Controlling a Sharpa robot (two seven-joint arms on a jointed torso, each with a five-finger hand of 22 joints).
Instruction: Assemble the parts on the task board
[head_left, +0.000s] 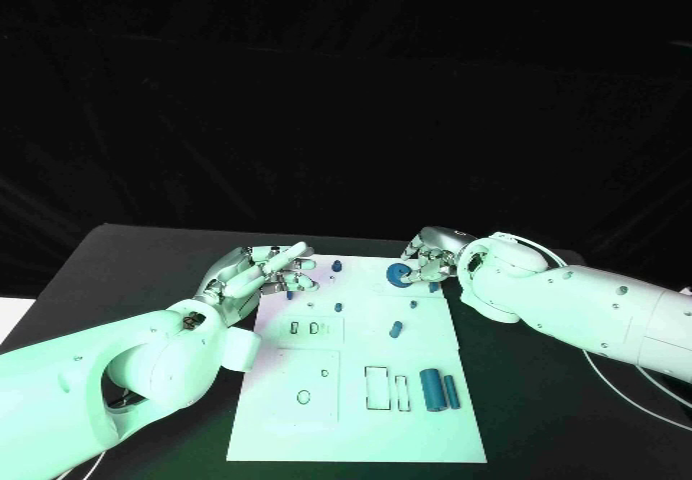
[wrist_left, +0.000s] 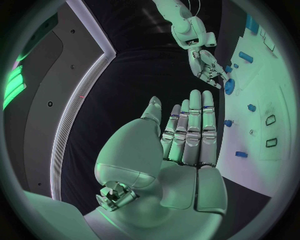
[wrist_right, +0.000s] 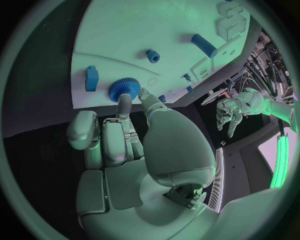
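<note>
The blue gear (head_left: 400, 277) sits at the far edge of the task board (head_left: 289, 420), toward the right side, and the right hand (head_left: 433, 262) has fingertips on it. In the right wrist view the fingers (wrist_right: 125, 106) touch the gear's (wrist_right: 125, 90) rim, looks like a light pinch, not a full wrap.

Risk imo: grip that shallow could let the gear twist or pop out if it's lifted fast, or just skid along the board w/o seating. The small block (wrist_right: 92, 78) is just beside it and could get bumped.

Left hand (head_left: 268, 270) hovers by the board's far left corner, fingers straight and close together, holding nothing. A cylinder (head_left: 430, 388) lies near the front, well apart, prob safe.
</note>
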